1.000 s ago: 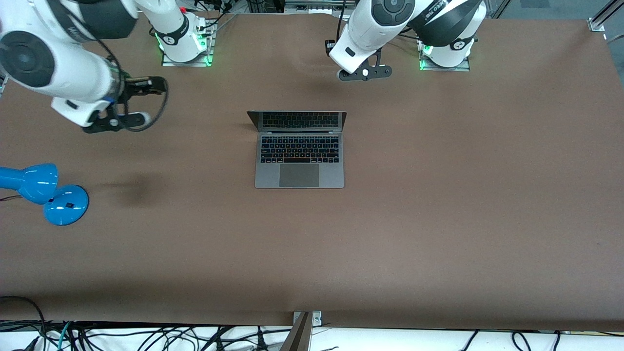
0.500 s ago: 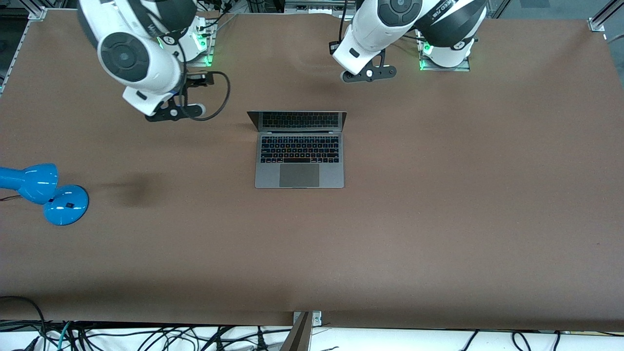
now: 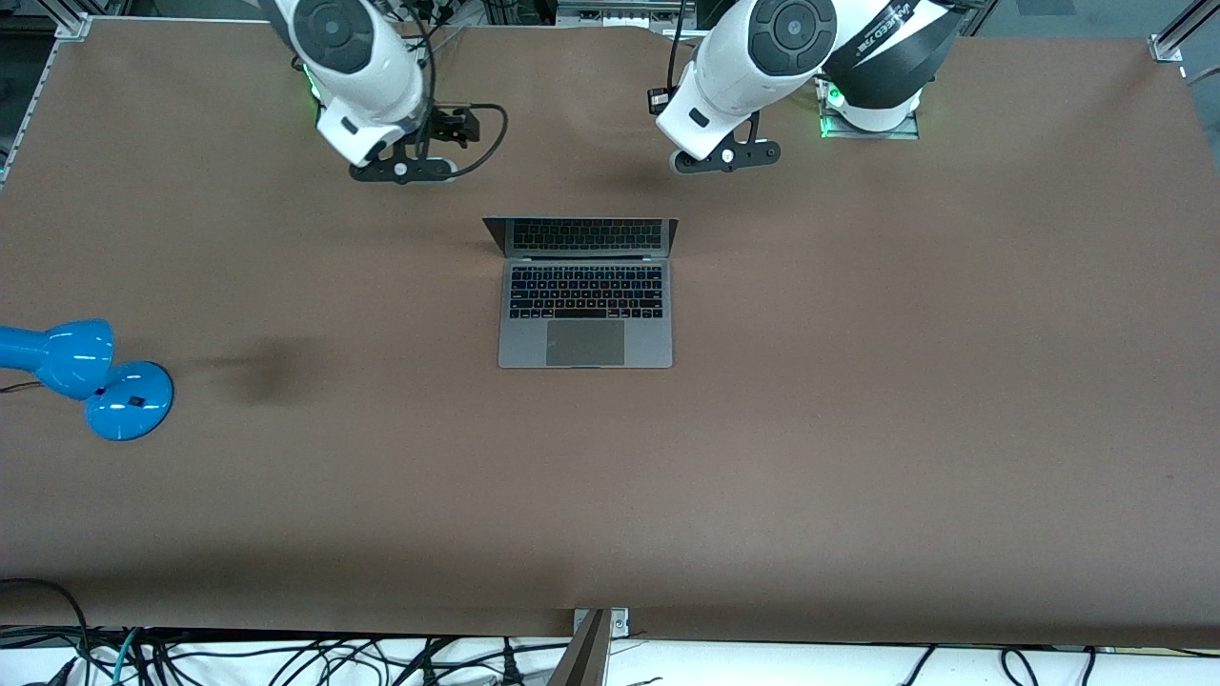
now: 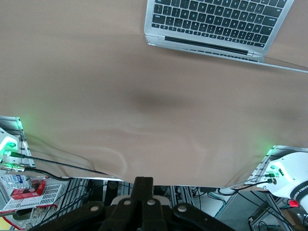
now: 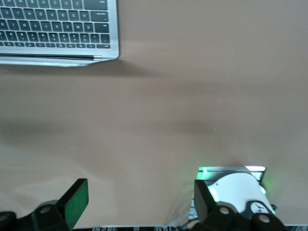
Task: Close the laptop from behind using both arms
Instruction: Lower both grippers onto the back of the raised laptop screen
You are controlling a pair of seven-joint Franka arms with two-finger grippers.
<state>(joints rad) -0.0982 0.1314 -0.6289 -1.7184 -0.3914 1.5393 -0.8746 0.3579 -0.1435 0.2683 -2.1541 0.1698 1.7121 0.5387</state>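
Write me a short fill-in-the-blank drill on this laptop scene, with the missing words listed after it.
1. The laptop lies with its lid ___.
2. The right gripper's fingers are ___.
3. The left gripper's fingers are ___.
4. The lamp at the right arm's end of the table is coloured ___.

Missing words: open; open; shut; blue

We see a robotics lab: white arms (image 3: 782, 48) bolted to a brown tabletop (image 3: 858, 429), loose cables (image 3: 286, 657) along its edge.

Matt grey metal laptop (image 3: 585, 314) (black keys) on matt brown table (image 3: 858, 381).
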